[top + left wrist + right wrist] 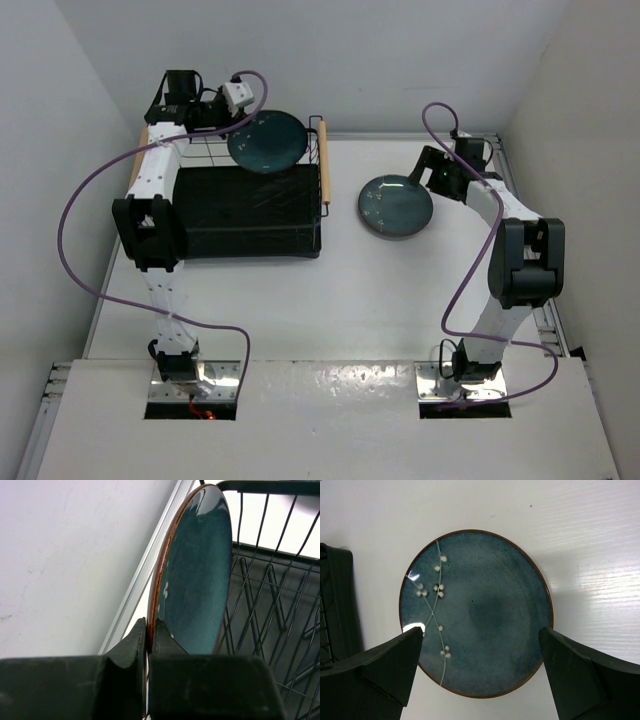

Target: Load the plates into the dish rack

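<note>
My left gripper [232,125] is shut on the rim of one teal plate [266,141], holding it on edge over the far end of the black wire dish rack [250,215]. In the left wrist view the plate [197,575] stands upright, its brown rim pinched between my fingers [132,645]. The second teal plate [396,206] lies flat on the table right of the rack. My right gripper [428,172] hovers above its far right edge, open and empty. In the right wrist view that plate [475,612] lies below, between my spread fingertips [400,655].
The rack has wooden handles [323,174] at its left and right ends. White walls close in the table at the back and both sides. A purple cable [90,200] loops off each arm. The rack's edge shows at the left of the right wrist view [335,610].
</note>
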Motion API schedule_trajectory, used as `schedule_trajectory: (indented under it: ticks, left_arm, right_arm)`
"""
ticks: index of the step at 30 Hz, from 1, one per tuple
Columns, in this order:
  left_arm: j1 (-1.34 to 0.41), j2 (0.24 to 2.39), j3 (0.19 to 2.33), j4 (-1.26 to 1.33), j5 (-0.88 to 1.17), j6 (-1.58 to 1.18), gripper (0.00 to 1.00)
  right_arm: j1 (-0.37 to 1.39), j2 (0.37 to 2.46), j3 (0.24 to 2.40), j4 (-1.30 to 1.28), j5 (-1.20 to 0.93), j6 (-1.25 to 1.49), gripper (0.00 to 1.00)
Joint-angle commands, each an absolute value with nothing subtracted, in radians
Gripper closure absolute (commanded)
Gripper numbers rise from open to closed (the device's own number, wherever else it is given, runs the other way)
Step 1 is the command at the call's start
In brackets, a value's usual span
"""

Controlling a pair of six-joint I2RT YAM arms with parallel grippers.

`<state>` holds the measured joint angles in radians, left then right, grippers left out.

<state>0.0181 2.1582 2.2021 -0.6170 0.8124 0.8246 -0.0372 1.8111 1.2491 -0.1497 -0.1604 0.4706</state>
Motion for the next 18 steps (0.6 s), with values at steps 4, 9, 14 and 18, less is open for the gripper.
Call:
schedule_trajectory:
  ticks: [4,9,14,18]
  left_arm:
    - [0.02,2.12,2.29,-0.474,0.925,0.772,1.0]
    - [0.029,2.12,2.31,-0.474,0.945,0.749,1.0]
    - [0.029,2.111,2.315,-0.474,0.977,0.723,1.0]
    - [0.029,2.102,2.263,-0.485,0.977,0.742,1.0]
  right_arm:
    - [-0.043,1.775,1.253,-0.104,-0.169,0.463,0.01]
    - [-0.044,1.782,1.262,-0.101,-0.173,0.465,0.01]
    - [-0.044,1.787,1.261,-0.098,-0.173,0.468,0.01]
    - [-0.044,1.784,1.252,-0.092,-0.175,0.471,0.01]
